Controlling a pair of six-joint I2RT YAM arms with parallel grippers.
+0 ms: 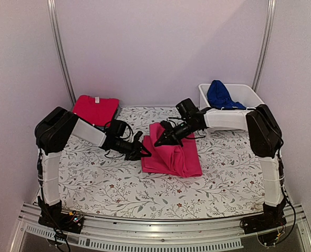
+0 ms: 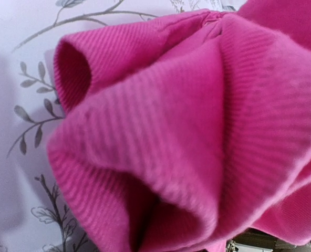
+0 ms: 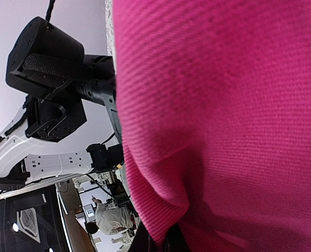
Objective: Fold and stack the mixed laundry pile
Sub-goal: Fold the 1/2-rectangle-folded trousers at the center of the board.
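Left gripper (image 1: 143,150), low in the middle of the top view, sits at the left edge of the magenta garment (image 1: 176,155); its fingers are hidden, but its wrist view is filled with bunched pink cloth raised off the floral cloth (image 1: 103,173), so I judge it clamped on that edge. Just above and right of it, the right gripper (image 1: 159,140) is pinched tight on the garment's raised upper-left corner. Most of the garment lies right of and below both grippers, its long axis running from upper left to lower right, so any fold would carry that way; the two grippers are about equally close. Farther back are one folded red tee (image 1: 95,109) at upper left and one blue garment (image 1: 218,94) in the single white tub (image 1: 250,92) at upper right. That makes three garments in view; no charcoal one shows.
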